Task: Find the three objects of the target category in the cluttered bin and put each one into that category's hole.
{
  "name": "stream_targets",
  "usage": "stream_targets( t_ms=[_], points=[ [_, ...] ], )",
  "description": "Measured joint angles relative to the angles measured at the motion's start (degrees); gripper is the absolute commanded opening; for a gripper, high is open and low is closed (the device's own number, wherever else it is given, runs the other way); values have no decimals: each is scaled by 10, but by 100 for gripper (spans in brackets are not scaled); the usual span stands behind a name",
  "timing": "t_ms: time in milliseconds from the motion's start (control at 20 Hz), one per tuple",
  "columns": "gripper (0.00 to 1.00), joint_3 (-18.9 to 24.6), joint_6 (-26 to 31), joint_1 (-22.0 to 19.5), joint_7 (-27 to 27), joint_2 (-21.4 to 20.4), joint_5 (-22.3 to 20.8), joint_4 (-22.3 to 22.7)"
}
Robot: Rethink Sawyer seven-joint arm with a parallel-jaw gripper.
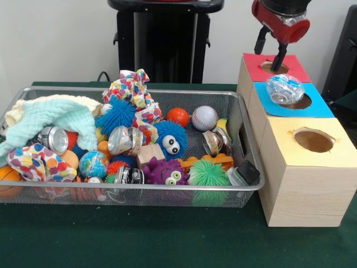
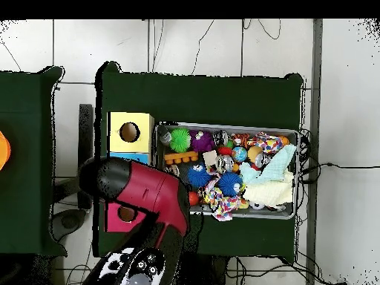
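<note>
The wire mesh bin [image 1: 234,106] is full of toys and also shows in the overhead view [image 2: 291,133]. Three wooden boxes stand beside it, with a red top [image 1: 295,70], a blue top [image 1: 323,106] and a yellow top [image 1: 340,148], each with a round hole. A crumpled clear plastic bottle [image 1: 284,89] rests on the blue top at the edge of its hole. My gripper [image 1: 270,50] hangs just above the red hole, open and empty. In the overhead view my arm [image 2: 148,189] hides the gripper and most of the blue box.
The bin holds crushed metal cans [image 1: 125,139], fuzzy blue creatures [image 1: 170,139], a baseball [image 1: 204,118], an orange ball [image 1: 178,116], a green spiky ball [image 1: 209,174], a mint cloth [image 1: 56,117] and patterned cloth [image 1: 134,92]. Green table cloth [image 1: 139,234] lies in front.
</note>
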Motion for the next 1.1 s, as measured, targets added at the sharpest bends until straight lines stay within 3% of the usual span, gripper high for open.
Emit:
stream_targets(
  t_ms=[1100],
  points=[
    [100,0,0,10,0,37,5,-27]
  ],
)
